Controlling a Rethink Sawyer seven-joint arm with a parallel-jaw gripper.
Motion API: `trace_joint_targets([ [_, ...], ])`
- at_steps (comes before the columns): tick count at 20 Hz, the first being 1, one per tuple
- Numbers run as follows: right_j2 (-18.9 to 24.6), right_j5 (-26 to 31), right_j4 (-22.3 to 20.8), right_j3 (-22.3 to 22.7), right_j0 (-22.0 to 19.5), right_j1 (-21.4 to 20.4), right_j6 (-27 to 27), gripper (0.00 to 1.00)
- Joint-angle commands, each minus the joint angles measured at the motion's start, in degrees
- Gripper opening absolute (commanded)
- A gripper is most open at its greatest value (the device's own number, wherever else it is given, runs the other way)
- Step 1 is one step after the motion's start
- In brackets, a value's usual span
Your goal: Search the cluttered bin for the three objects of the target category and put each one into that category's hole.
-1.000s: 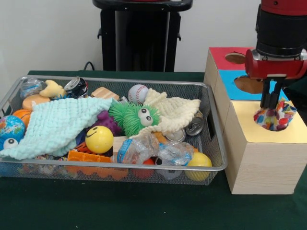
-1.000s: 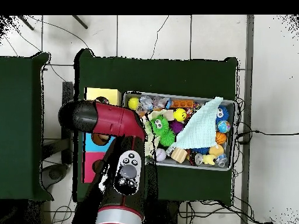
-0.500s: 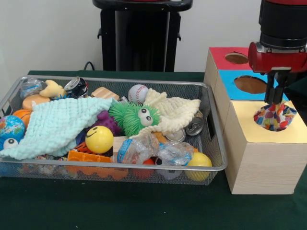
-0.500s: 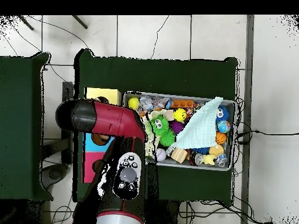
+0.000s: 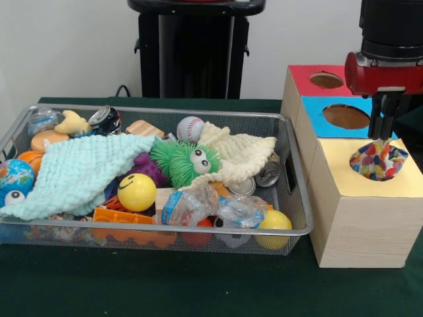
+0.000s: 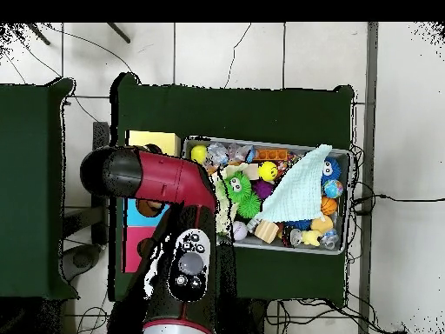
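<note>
The wire-mesh bin (image 5: 165, 228) lies on the green table, full of toys, balls, cans and cloths; it also shows in the overhead view (image 6: 261, 142). A multicoloured patterned cloth (image 5: 380, 162) sits bunched in the round hole of the yellow-topped wooden box (image 5: 360, 224). My gripper (image 5: 382, 135) hangs closed just above the cloth, its tips at the cloth's top edge and holding nothing. In the overhead view the red arm (image 6: 148, 178) hides the gripper and the hole; only the yellow top's far part (image 6: 155, 142) shows.
The blue-topped box (image 5: 317, 119) and the red-topped box (image 5: 301, 76) stand behind the yellow one. In the bin lie a mint cloth (image 5: 82, 172), a cream cloth (image 5: 238, 155), a green fuzzy toy (image 5: 182, 162), a yellow smiley ball (image 5: 137, 191) and a baseball (image 5: 190, 129).
My gripper has risen out of the patterned cloth and shifted slightly right. The cloth has stayed in the yellow box's hole. Nothing in the bin has moved.
</note>
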Motion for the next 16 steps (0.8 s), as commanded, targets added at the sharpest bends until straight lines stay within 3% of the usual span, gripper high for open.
trace_joint_targets([
  [1,3.8,1.7,-0.7,5.0,-1.2,2.1,10.1,0.00],
  [9,7.7,-8.4,-0.3,4.8,-3.0,7.1,9.3,0.00],
  [16,11.5,-13.8,-0.3,4.5,-5.2,9.8,8.6,0.00],
])
